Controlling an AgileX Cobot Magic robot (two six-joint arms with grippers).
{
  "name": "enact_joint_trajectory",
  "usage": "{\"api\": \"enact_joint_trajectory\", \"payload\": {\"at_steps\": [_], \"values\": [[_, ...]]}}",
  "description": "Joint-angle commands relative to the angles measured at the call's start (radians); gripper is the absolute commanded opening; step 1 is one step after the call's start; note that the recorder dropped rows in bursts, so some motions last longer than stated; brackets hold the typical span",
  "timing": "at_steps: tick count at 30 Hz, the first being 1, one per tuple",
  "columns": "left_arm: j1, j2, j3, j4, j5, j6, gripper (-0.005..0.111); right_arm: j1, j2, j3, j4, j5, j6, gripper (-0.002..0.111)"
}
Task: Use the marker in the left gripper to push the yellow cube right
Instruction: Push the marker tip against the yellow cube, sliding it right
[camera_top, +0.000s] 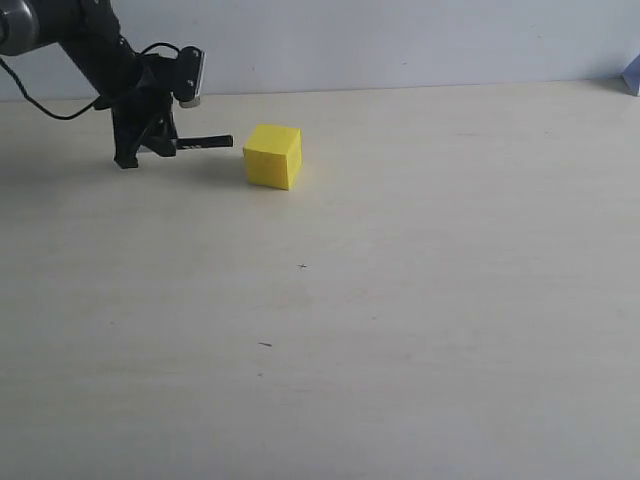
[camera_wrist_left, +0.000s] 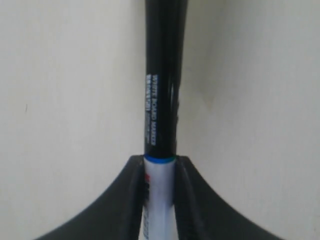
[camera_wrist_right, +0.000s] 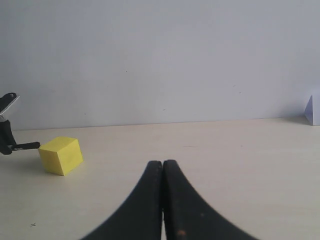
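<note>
Marker is being clamped by left gripper, tip just beside cube; approach is being judged in hand, rightward contact push being needed next.

Marker just left of cube

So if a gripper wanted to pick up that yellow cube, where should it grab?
Probably from straight above, closing on two opposite side faces of the yellow cube. It sits flat on the table with plain parallel faces and a bare top. It's turned slightly, so the jaws should turn to match. The marker tip crowds one side face.
</note>
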Motion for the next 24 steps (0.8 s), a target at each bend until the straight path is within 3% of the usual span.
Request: {"api": "enact_joint_trajectory", "payload": {"at_steps": [1, 7, 16, 24], "values": [[0.019, -0.005, -0.005, 0.003, -0.018, -0.012, 0.000, 0.001, -0.005, 0.005, 0.000, -0.008, -0.002, 0.000], [-0.010, -0.005, -0.005, 0.001, -0.039, 0.040, 0.000, 0.001, -0.005, 0.005, 0.000, -0.008, -0.002, 0.000], [-0.117, -0.005, -0.005, -0.003, -0.039, 0.090, 0.000, 0.001, -0.005, 0.005, 0.000, -0.008, -0.002, 0.000], [-0.075, -0.005, -0.005, 0.077, 0.032, -0.042, 0.000, 0.001, -0.005, 0.005, 0.000, -0.008, -0.002, 0.000]]}}
